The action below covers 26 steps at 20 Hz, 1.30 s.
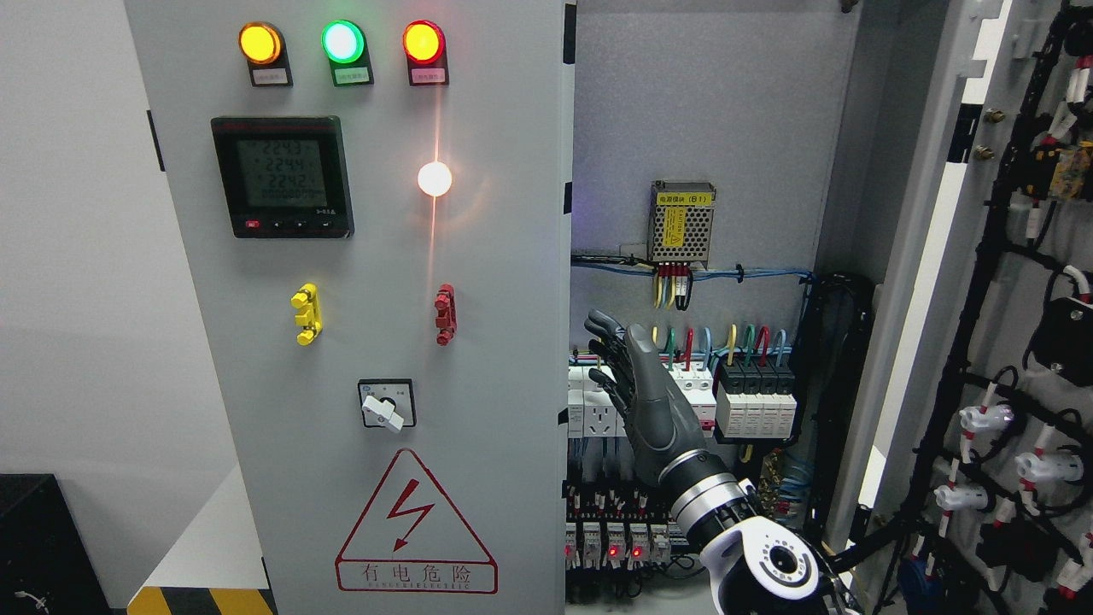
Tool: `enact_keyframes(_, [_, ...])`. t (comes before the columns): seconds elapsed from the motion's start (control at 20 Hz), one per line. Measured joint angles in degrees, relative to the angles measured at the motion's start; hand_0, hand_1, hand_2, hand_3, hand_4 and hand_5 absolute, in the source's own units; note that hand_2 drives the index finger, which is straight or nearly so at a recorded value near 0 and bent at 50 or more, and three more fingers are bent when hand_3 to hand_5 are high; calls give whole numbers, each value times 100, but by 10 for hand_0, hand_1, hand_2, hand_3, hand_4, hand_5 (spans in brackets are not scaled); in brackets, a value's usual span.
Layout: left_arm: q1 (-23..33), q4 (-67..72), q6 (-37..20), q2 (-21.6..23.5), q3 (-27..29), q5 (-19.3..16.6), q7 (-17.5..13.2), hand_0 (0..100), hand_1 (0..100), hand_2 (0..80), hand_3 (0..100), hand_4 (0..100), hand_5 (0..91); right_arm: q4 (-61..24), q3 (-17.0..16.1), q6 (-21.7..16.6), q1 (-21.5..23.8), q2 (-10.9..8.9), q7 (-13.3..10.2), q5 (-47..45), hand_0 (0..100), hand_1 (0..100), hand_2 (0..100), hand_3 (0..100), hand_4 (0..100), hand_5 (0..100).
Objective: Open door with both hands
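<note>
1. The right hand (636, 389) rises from the lower right inside the cabinet opening, palm edge-on, fingers (602, 329) straight, slightly apart, and holding nothing.
2. Its fingertips point at the inner edge of the left door (478, 342); I cannot tell whether they touch it.
3. The left door stands shut, facing me; the right door (1008, 299) is swung wide open at the right.
4. The hand covers part of the breakers (751, 397) behind it.
5. The forearm is cut off by the bottom edge.
6. The meter (282, 177) digits are too faint to read surely.

Warning sign (416, 525) reads 有电危险; meter (283, 177) shows roughly 2243, 2244, 2242.
</note>
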Motion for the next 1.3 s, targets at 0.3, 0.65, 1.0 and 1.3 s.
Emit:
enact_keyframes(0.3, [0,0,0,0,0,0,0,0,0,0,0,0,0,131,-3,2,-108,-112,18,-283,0,0,0,0,0,0])
enact_keyframes(0.65, [0,0,0,0,0,-1,0,0,0,0,0,0,0,245,-4,12,-186,-236,284,-430,0,0,0,0,0,0])
enact_keyframes(1.0, [0,0,0,0,0,1,0,0,0,0,0,0,0,362,-8,14,-284,-304,818,-474,0,0,0,0,0,0])
enact_keyframes(1.3, [0,0,0,0,0,-1,0,0,0,0,0,0,0,436,-12,13,-322,-336,935,-490,0,0,0,0,0,0])
